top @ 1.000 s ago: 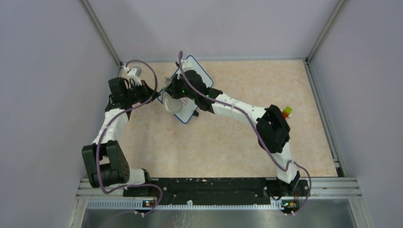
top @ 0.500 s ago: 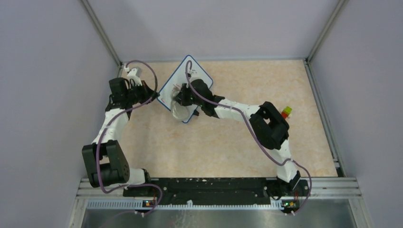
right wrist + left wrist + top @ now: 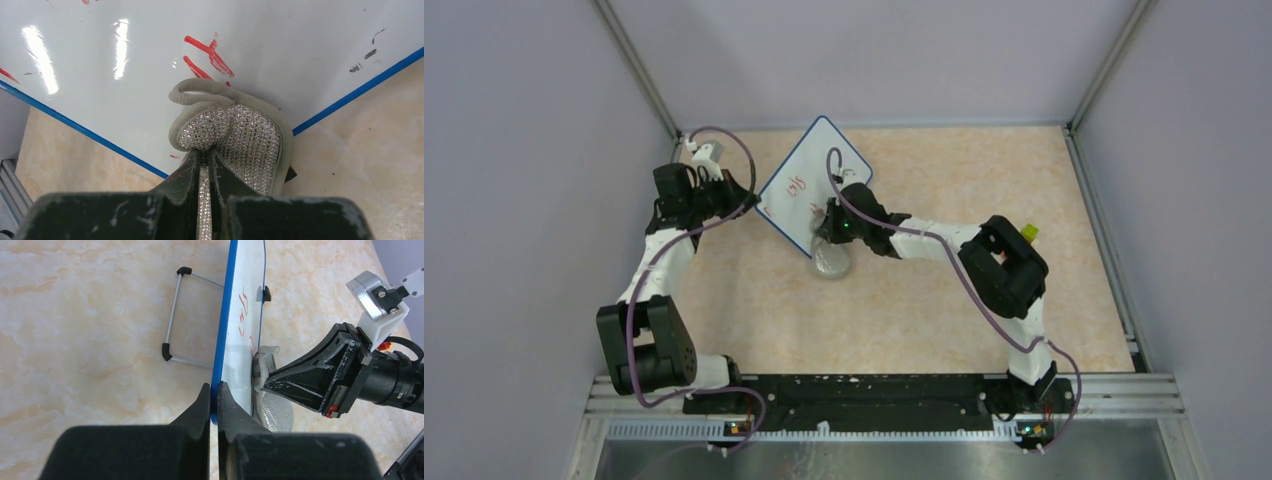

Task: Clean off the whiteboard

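The whiteboard (image 3: 809,180), white with a blue rim, stands tilted at the back left, with red handwriting on its face. It also shows in the left wrist view (image 3: 243,347) and the right wrist view (image 3: 150,60). My left gripper (image 3: 749,202) is shut on the board's blue rim at its left edge (image 3: 214,390). My right gripper (image 3: 829,236) is shut on the grey glittery eraser pad (image 3: 831,262). The eraser pad (image 3: 245,135) is pressed against the board's lower corner, just below two red strokes (image 3: 207,55). The right gripper (image 3: 205,155) pinches the pad's fold.
The board's wire stand (image 3: 172,320) with black feet rests on the marble-patterned table behind the board. A small green and red object (image 3: 1028,234) lies by the right arm's elbow. Grey walls close in the back and both sides.
My right gripper has slid the eraser pad down the board from its middle to its lower corner, uncovering the face and its red writing. The left gripper has not moved.
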